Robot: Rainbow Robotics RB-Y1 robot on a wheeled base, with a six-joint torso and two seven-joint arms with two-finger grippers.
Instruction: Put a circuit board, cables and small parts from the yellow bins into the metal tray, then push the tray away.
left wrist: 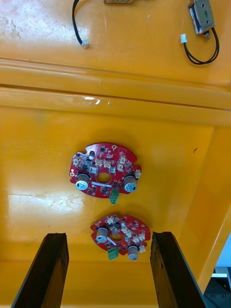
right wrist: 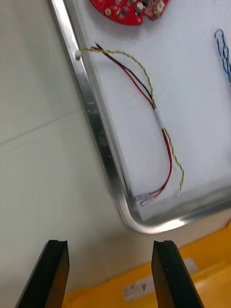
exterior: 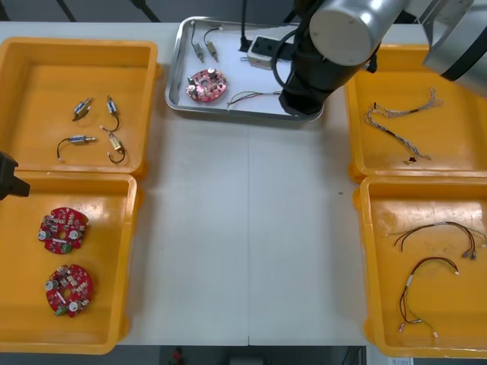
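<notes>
The shiny metal tray (exterior: 176, 68) lies at the far middle of the light table (exterior: 243, 228), between the yellow plastic bins. Inside it I see a round red circuit board (exterior: 207, 84), two small metal parts (exterior: 198, 50) and a thin red and yellow cable (exterior: 251, 97). The right arm (exterior: 335, 46) hangs over the tray's right part and hides it. A black piece of the left arm (exterior: 7, 182) shows at the table's left edge, between the two left bins. The far left bin (exterior: 23, 53) holds four metal parts with wires (exterior: 82, 109). The near left bin (exterior: 23, 319) holds two spare red boards (exterior: 64, 230).

In the right wrist view, the right gripper (right wrist: 109, 272) is released: its two black fingers stand apart with nothing between them, above the bare table just outside the tray's rounded corner. The red and yellow cable lies on the tray's white floor, and one end reaches the rim. Beyond it shows the edge of the circuit board, and to the side a blue and white cable (right wrist: 222, 53).

In the left wrist view, the left gripper (left wrist: 108, 269) is released as well, with nothing held. It hangs above the near left bin, where the two spare red boards lie apart from each other, the nearer one close to the fingers.
</notes>
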